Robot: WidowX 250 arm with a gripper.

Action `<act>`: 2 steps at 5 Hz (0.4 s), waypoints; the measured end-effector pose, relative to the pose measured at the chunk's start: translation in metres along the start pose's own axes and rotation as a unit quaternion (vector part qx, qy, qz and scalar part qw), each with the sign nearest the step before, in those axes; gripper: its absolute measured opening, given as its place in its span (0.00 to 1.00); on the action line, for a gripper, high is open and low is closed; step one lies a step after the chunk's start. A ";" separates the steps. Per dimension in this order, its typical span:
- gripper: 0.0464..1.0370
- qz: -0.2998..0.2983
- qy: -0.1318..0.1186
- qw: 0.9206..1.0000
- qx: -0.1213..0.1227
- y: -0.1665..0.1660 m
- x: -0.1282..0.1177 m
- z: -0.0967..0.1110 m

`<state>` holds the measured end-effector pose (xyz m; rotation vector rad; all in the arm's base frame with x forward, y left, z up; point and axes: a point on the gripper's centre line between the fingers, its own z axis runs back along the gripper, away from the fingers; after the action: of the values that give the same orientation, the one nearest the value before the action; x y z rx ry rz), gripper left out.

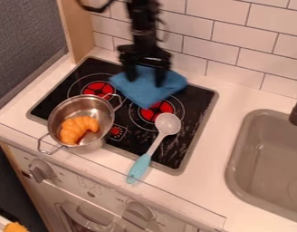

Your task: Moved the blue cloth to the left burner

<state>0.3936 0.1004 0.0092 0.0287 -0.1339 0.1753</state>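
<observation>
Blue cloth (145,93) laps over the stovetop's back edge (202,88) beneath the released, spread-apart end effector (145,81).

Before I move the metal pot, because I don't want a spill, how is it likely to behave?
The metal pot looks stiff, with a smooth, shiny wall. The orange croissant lies inside, so it may slide. Lifted by one wire handle, the pot would probably tip.
</observation>
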 end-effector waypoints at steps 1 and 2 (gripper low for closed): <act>0.96 0.016 -0.010 1.000 0.003 0.028 0.000 0.001; 0.96 0.044 -0.014 0.999 0.002 0.056 -0.003 0.003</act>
<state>0.3803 0.1554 0.0126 0.0300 -0.1624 0.2640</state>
